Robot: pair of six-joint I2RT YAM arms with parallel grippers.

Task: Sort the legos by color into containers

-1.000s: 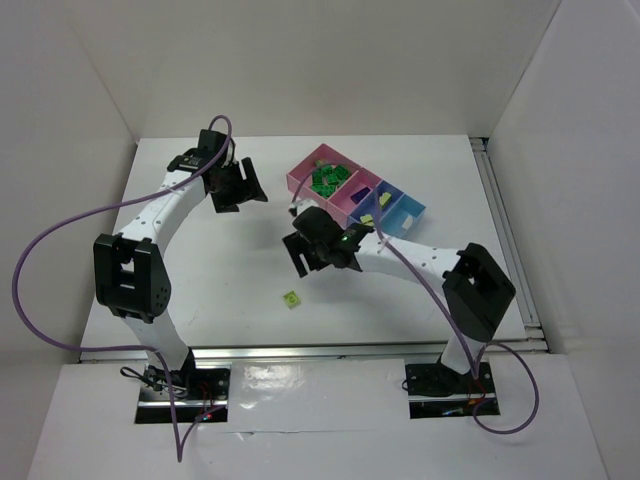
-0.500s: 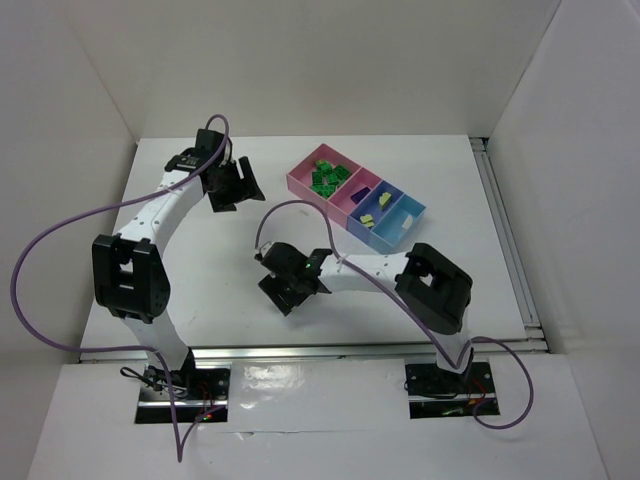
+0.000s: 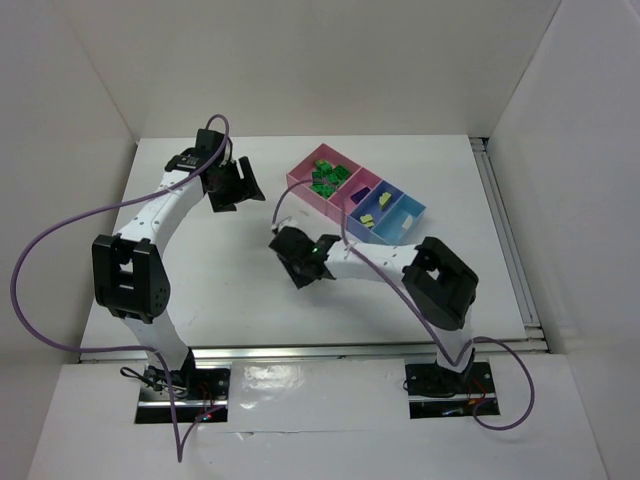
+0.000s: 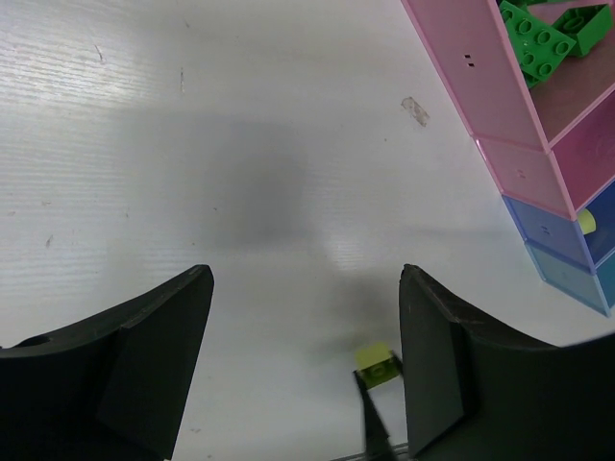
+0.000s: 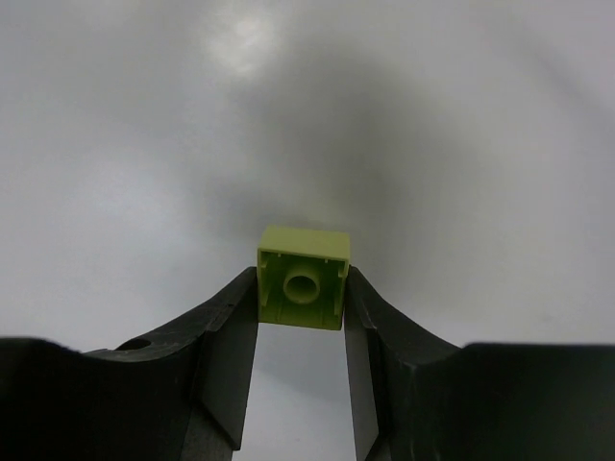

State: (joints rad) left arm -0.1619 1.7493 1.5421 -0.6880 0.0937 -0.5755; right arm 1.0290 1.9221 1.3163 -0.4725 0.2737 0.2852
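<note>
A pale yellow-green lego sits pinched between the fingers of my right gripper, its hollow underside facing the wrist camera. The left wrist view also shows this lego, held over the white table. From above, the right gripper hides it, left of the containers. Dark green legos lie in the larger pink bin. Yellow-green legos lie in the violet-blue bin. My left gripper hangs open and empty at the back left.
The smaller pink bin and the light blue bin complete the row. A small scrap of tape lies on the table near the pink bin. White walls enclose the table, and a metal rail runs along its right edge.
My right gripper reached down to the yellow-green lego near the front, shut on it and carried it back towards the bins. The left arm has not moved.
</note>
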